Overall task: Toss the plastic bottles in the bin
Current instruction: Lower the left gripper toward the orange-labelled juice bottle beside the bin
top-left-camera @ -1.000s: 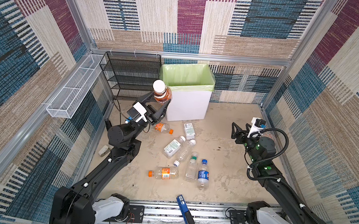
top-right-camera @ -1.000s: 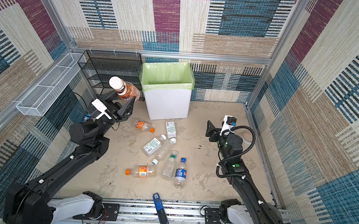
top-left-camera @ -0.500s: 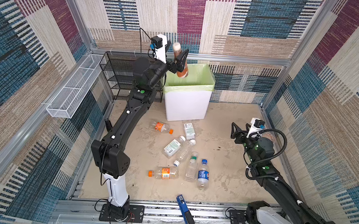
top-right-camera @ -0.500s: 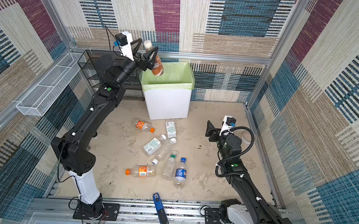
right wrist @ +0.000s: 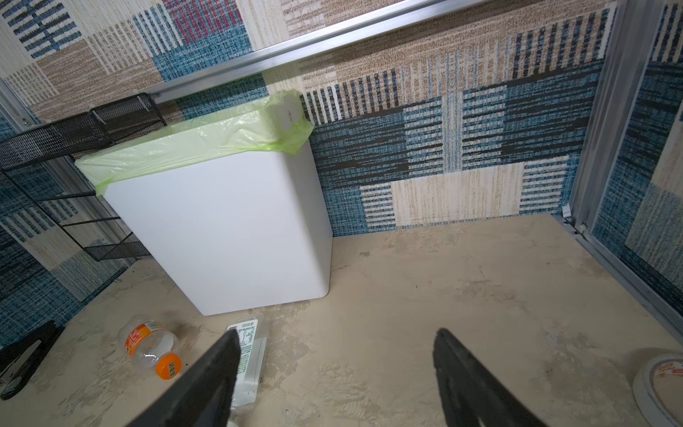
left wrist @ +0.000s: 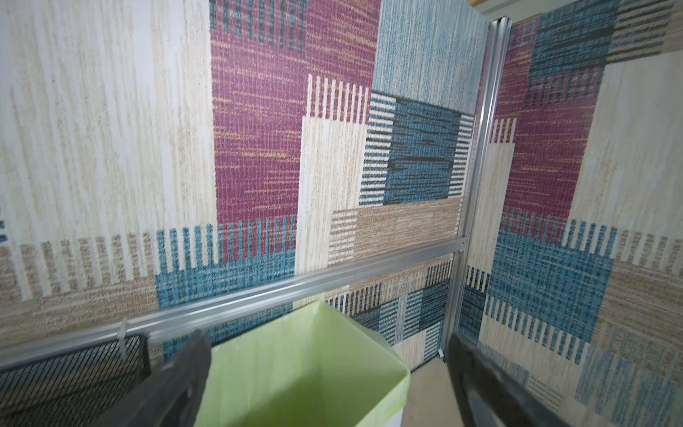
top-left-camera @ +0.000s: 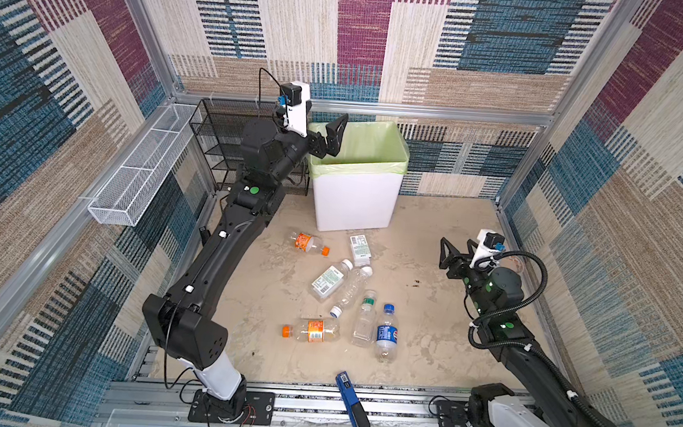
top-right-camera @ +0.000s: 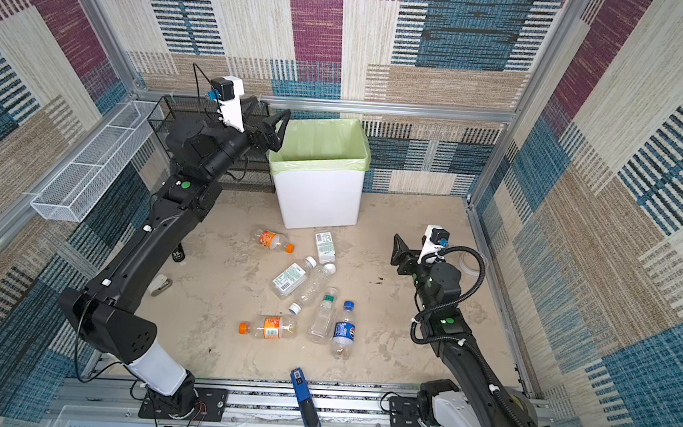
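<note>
The white bin (top-left-camera: pixel 355 199), lined with a light green bag, stands against the back wall, with a black mesh rack (top-left-camera: pixel 220 138) just beside it. The left gripper (top-left-camera: pixel 334 137) hangs over the bin's rim at the rack side, fingers spread wide with nothing between them. The right gripper (top-left-camera: pixel 457 250) hovers low on the right, well apart from the bin, its fingers parted and empty too. Seven plastic bottles (top-left-camera: pixel 350 290) lie on the floor in front of the bin. The orange-capped bottle (top-left-camera: pixel 307 243) and the white-labelled bottle (top-left-camera: pixel 359 249) are nearest it. The green-capped bottle (top-left-camera: pixel 365 318), the blue-capped bottle (top-left-camera: pixel 387 330) and the orange-label bottle (top-left-camera: pixel 314 331) lie nearer the front. A blue-and-black stapler (top-left-camera: pixel 352 405) lies across the front rail.
</note>
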`<state>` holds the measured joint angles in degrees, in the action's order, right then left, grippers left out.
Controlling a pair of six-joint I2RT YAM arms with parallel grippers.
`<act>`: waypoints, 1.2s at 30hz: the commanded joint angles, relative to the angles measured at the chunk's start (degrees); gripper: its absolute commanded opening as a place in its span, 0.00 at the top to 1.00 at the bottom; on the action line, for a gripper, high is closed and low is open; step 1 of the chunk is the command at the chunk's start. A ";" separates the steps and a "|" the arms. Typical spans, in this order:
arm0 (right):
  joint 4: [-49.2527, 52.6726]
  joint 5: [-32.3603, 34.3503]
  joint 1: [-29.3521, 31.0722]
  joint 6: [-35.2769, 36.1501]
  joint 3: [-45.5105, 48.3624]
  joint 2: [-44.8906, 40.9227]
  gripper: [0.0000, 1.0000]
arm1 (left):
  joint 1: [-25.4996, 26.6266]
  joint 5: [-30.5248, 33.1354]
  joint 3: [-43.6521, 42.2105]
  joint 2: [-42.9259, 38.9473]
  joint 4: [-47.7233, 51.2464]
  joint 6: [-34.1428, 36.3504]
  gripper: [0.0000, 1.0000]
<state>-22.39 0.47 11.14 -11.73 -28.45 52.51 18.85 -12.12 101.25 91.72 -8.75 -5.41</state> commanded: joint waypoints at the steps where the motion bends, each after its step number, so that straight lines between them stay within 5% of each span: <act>1: -1.12 -0.25 0.03 -0.40 0.13 0.01 0.18 | -0.54 2.47 -7.49 -4.36 0.69 3.41 0.01; 6: -2.41 -1.59 0.03 -1.26 0.96 1.77 0.18 | -4.89 5.23 -25.07 -10.82 0.66 -4.25 0.02; 10: -3.28 -2.66 0.03 -2.27 1.20 4.27 0.18 | -6.30 14.68 -36.11 -13.41 3.10 -20.16 0.07; 14: -3.95 -3.28 0.03 -3.20 0.94 6.57 0.18 | -6.29 16.02 -43.68 -13.32 4.18 -35.38 0.07; 18: -5.19 -3.63 0.03 -4.61 1.71 7.67 0.18 | -6.28 16.52 -44.78 -9.68 8.56 -44.09 0.20; 26: -6.68 -3.83 0.03 -6.39 3.59 9.03 0.17 | -6.21 15.95 -40.80 0.55 9.73 -58.40 0.14; 36: -7.71 -3.77 0.03 -7.24 5.31 9.49 0.18 | -4.84 14.08 -34.72 11.88 9.86 -65.40 0.17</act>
<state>-27.53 -3.01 11.14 -17.98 -23.53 61.93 13.89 2.59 65.49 102.48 1.13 -67.61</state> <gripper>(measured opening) 0.826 0.825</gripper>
